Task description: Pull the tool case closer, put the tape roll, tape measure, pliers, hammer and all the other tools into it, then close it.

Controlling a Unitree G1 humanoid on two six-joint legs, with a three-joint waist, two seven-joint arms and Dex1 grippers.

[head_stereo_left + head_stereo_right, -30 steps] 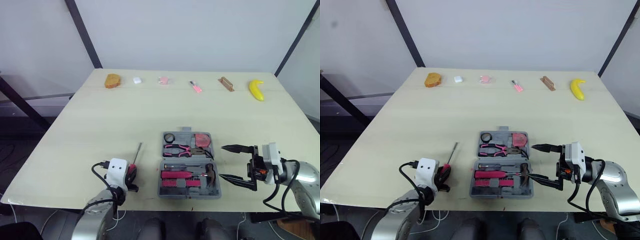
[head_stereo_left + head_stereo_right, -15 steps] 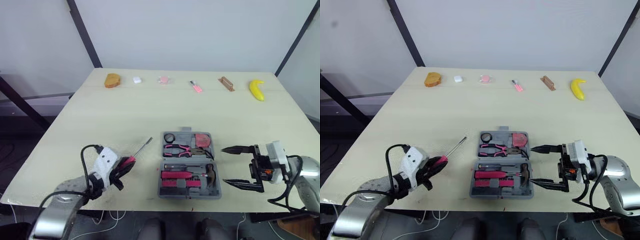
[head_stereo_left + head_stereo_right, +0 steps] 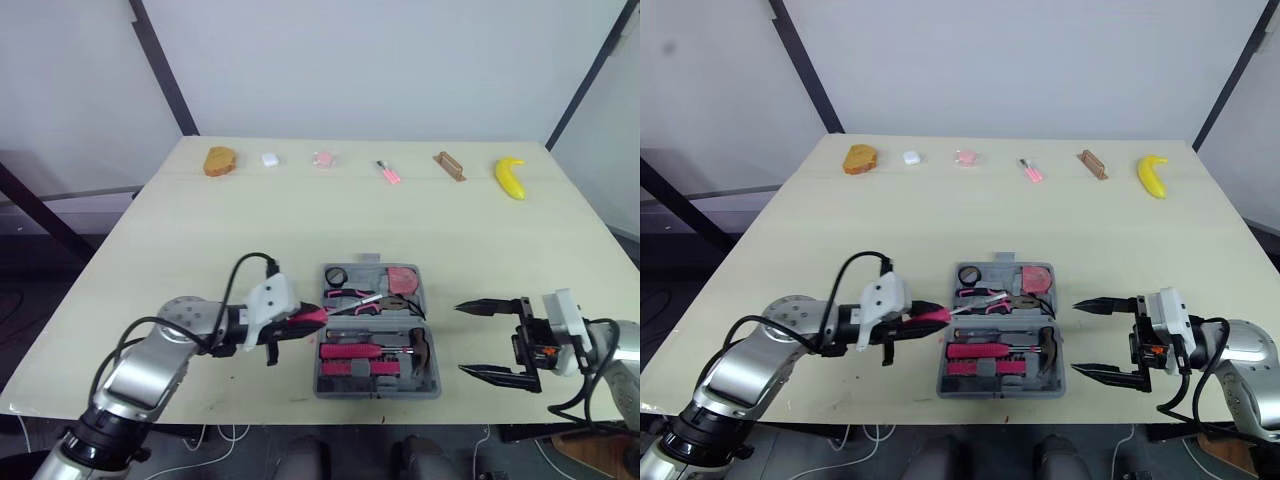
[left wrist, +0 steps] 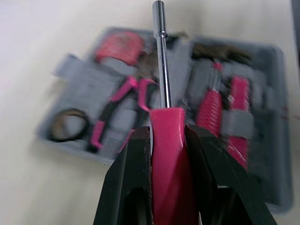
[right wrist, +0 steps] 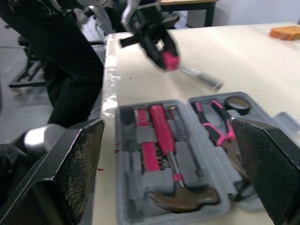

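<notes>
The grey tool case (image 3: 436, 352) lies open near the table's front edge, holding a black tape roll (image 3: 337, 275), a pink tape measure (image 3: 404, 279), pink-handled pliers (image 3: 345, 298) and a hammer (image 3: 421, 346). My left gripper (image 3: 290, 322) is shut on a pink-handled screwdriver (image 4: 167, 140), held level with its metal shaft (image 3: 352, 298) reaching over the case's left side. In the left wrist view the fingers (image 4: 135, 164) clamp the handle. My right gripper (image 3: 488, 340) stands open just right of the case, with nothing between its fingers.
Along the table's far edge lie a bread piece (image 3: 219, 161), a white block (image 3: 269, 158), a pink item (image 3: 322, 159), a small pink tool (image 3: 388, 174), a brown bar (image 3: 449, 166) and a banana (image 3: 511, 178).
My left gripper lifted the screwdriver off the table and carried it right, its shaft now over the case. The right gripper drew slightly right, away from the case.
</notes>
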